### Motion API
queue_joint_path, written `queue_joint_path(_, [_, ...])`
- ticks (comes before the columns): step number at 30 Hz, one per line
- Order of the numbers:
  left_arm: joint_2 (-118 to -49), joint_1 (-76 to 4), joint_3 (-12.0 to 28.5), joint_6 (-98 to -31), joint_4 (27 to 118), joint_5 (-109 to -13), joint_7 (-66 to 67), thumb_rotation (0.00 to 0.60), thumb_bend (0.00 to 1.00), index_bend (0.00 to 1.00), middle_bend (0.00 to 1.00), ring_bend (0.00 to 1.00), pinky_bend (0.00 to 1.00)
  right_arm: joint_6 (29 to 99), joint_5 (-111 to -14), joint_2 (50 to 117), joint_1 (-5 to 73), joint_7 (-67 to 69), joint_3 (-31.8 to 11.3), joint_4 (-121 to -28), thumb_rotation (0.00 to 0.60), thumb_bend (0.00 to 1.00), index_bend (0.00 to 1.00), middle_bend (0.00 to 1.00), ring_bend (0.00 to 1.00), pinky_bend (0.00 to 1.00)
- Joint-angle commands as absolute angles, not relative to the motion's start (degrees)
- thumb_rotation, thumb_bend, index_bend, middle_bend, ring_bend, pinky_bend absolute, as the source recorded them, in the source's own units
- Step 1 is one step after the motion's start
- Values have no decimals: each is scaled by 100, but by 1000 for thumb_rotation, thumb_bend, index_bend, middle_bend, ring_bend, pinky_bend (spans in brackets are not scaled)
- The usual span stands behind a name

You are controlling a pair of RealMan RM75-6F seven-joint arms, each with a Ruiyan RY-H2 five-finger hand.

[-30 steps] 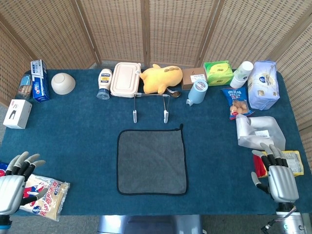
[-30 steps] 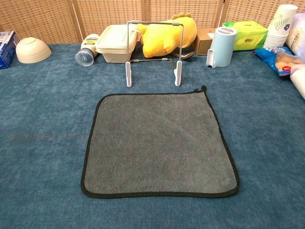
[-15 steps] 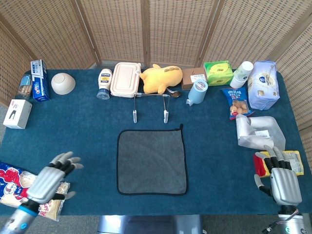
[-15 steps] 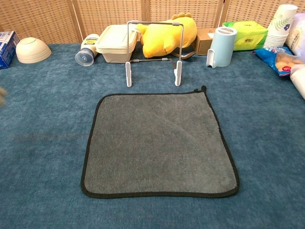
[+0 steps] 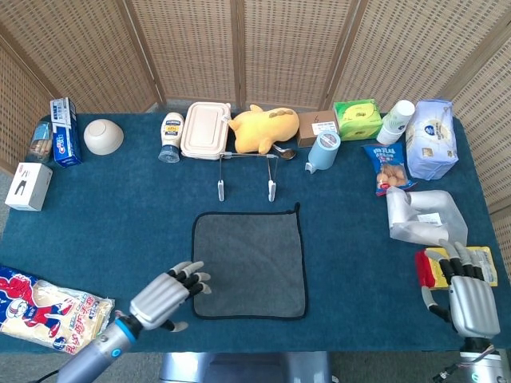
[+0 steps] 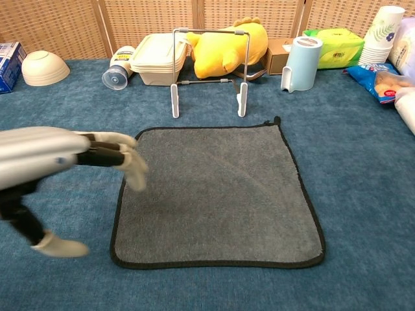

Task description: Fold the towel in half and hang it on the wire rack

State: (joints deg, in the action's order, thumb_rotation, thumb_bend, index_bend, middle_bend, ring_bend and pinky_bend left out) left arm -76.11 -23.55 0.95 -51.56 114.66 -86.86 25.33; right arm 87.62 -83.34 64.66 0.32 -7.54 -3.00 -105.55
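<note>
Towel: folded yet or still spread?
Spread. The towel lies flat in one layer, all four edges showing, in front of the rack.

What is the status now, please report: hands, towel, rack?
Left hand open, at towel's near-left corner. Right hand open, far right, holding nothing. Towel flat, unfolded. Wire rack bare, nothing between it and the towel.

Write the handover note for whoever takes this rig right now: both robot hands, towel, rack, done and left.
Left robot hand: open, holding nothing, fingers spread at the towel's near-left corner; contact with the cloth cannot be confirmed.
Right robot hand: open, empty, at the table's near-right edge, far from the towel.
Towel: flat and unfolded at table centre.
Wire rack: upright just behind the towel, bare.
Done: nothing.
Left: fold the towel in half, then hang it on the rack.
</note>
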Motion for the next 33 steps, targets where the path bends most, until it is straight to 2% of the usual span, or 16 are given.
queue_joint_path(1, [-8182, -2507, 231, -5165, 11243, -8311, 2801, 600, 158, 208, 202, 97, 122, 8764, -8310, 6439, 10, -708, -297, -10543, 600, 348, 241, 113, 0, 0])
queue_joint_path(5, [-8902, -2661, 339, -5233, 10855, -7920, 3241, 600, 158, 196, 196, 98, 120, 8764, -8289, 6382, -3, -613, -314, -10522, 600, 348, 241, 113, 0, 0])
queue_joint_path(14, [-9774, -2902, 403, -5436, 10445, -7228, 3869, 600, 157, 199, 189, 96, 95, 8761, -8249, 6321, -39, -464, -326, -10469, 600, 347, 241, 113, 0, 0])
queue_joint_path(24, [-10263, -3270, 427, -5408, 10244, -6654, 4231, 600, 157, 198, 172, 73, 77, 8749, -8168, 6281, -59, -315, -370, -10381, 600, 347, 241, 113, 0, 0])
queue_joint_path(33, [-10598, -3457, 327, -5583, 9985, -6513, 4409, 600, 157, 198, 163, 55, 59, 8770, -8137, 6215, -101, -188, -386, -10339, 600, 349, 241, 113, 0, 0])
